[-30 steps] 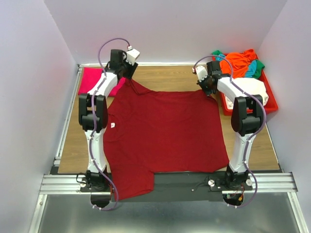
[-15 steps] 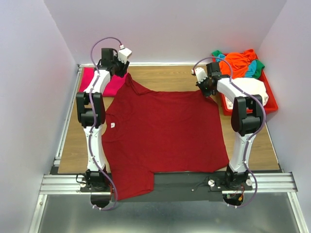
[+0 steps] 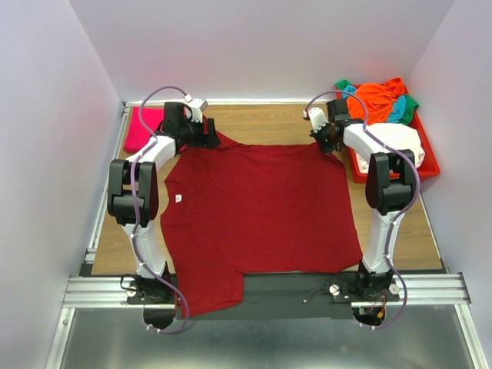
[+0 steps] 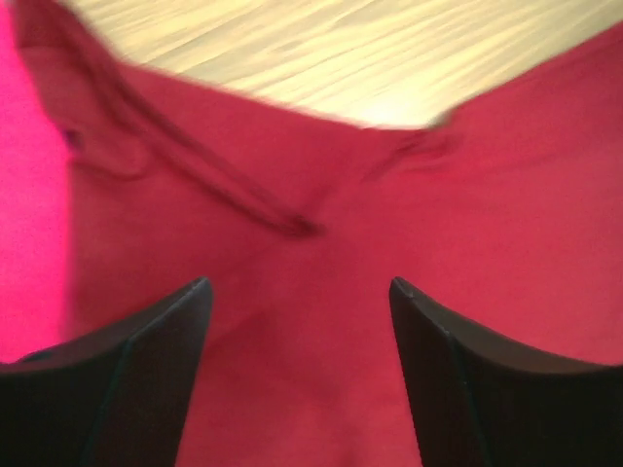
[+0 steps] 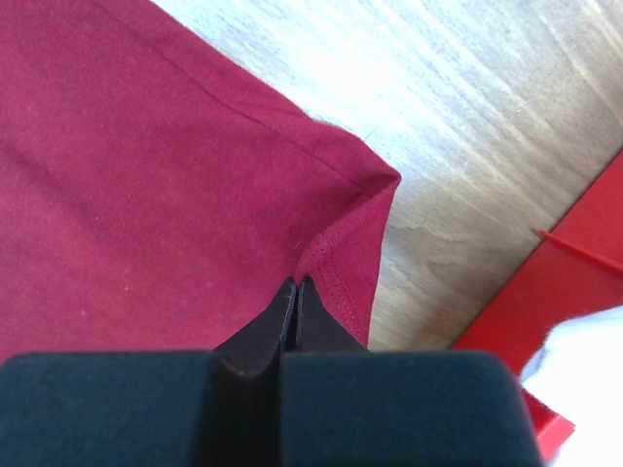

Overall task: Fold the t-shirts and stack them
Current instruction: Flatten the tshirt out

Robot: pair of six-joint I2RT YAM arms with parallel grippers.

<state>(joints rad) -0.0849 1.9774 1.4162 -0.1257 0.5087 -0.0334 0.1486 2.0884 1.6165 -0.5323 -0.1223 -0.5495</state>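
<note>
The large maroon t-shirt (image 3: 261, 207) lies spread flat on the wooden table, its near left part hanging over the front edge. My left gripper (image 3: 214, 141) is open just above its far left corner; in the left wrist view the fingers (image 4: 165, 350) stand wide apart over the wrinkled maroon cloth (image 4: 321, 292). My right gripper (image 3: 330, 146) is shut on the shirt's far right corner; in the right wrist view the jaws (image 5: 295, 284) pinch the hemmed corner (image 5: 350, 233). A folded magenta shirt (image 3: 138, 127) lies at the far left and shows at the left wrist view's edge (image 4: 29, 195).
A red tray (image 3: 427, 167) at the far right holds orange (image 3: 378, 98), green, teal and cream (image 3: 400, 140) shirts; its edge shows in the right wrist view (image 5: 574, 282). White walls enclose the table on three sides. Bare wood (image 3: 269, 123) lies behind the maroon shirt.
My left gripper has swung down and right from beside the magenta shirt. The raised far left corner of the maroon shirt now lies flatter. The right arm has not moved.
</note>
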